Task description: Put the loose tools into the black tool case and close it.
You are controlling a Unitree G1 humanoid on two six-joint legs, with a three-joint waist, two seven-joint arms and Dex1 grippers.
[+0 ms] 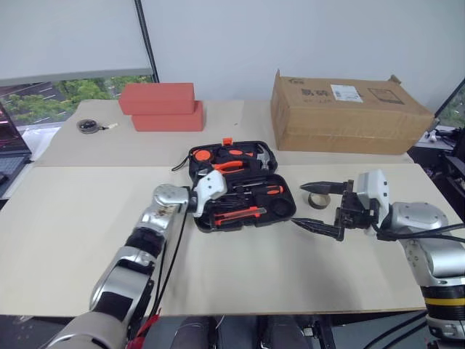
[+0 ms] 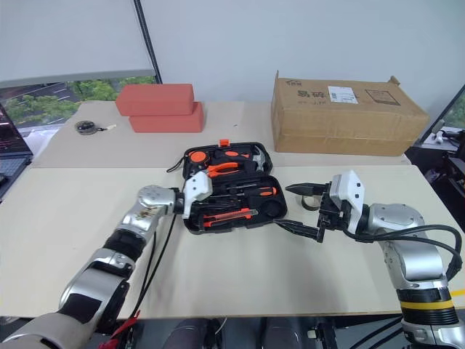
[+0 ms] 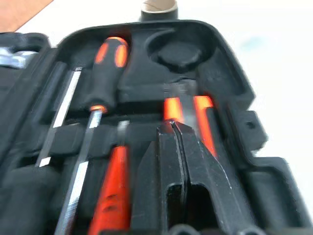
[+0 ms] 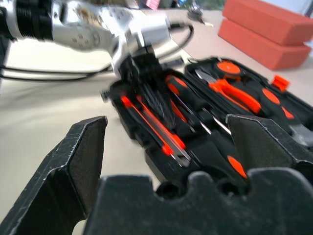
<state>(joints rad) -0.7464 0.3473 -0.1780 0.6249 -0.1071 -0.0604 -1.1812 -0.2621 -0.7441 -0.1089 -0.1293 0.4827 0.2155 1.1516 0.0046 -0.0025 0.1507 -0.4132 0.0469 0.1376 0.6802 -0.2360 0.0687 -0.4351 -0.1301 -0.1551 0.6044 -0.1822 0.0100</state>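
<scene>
- Looking down from the head views: the case [image 1: 240, 182] lies open on the near table [image 1: 73, 218], its lid half propped behind the tray half, an orange latch [image 1: 227, 141] at the far edge.
- The lid half holds pliers [image 1: 231, 166] and a hammer [image 1: 263, 154]; the tray half holds a screwdriver [image 1: 265, 190] and the knife [image 1: 236, 213] in their recesses.
- The left gripper [image 2: 190, 211] reaches in from the left over the tray's left end, its dark fingers reaching out past the white wrist housing.
- The right gripper [image 1: 320, 207] hovers just right of the case, fingers spread wide, holding nothing.
- The tape ring [image 1: 317, 198] sits on the table between those spread fingers, still outside the case.
- A cardboard box [image 1: 345, 113], two red blocks [image 1: 161, 106] and a dark disc [image 1: 89, 126] sit well behind on the far table.
- Left wrist view: the left fingers [image 3: 171, 161] are pressed together, empty, above the tray, with the knife [image 3: 195, 117] just past their tips.
- A screwdriver [image 3: 100, 93] lies beside them in its slot; the round recess [image 3: 178, 51] is bare; the tape ring [image 3: 159, 7] stands past the case's rim.
- Right wrist view: the right fingers [image 4: 80, 156] stand far apart, framing the open case [image 4: 205, 127], with the left gripper [image 4: 146, 98] down over the screwdrivers and knife.
</scene>
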